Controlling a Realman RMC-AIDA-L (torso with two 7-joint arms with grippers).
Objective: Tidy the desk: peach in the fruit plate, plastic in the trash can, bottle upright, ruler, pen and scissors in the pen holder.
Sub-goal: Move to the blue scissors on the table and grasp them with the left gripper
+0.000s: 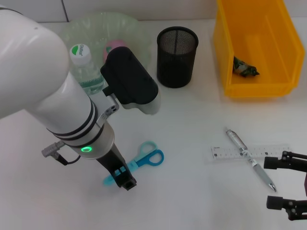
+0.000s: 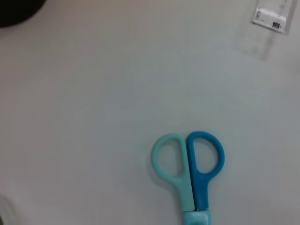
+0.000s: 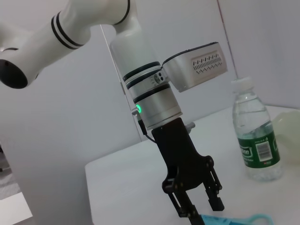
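White desk — scissors lie slanted, handles toward upper right, left gripper open astride the blades; yellow bin holds crumpled plastic; right gripper open, lower right.

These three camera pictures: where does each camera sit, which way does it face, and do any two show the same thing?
Head view: from the robot's head, down at the white desk; both arms show.
Left wrist view: on the left arm, straight down at the blue and teal plastic scissors; no fingers show.
Right wrist view: on the right arm, sideways at the left gripper and clear water bottle.
Shared: scissors, in all three.
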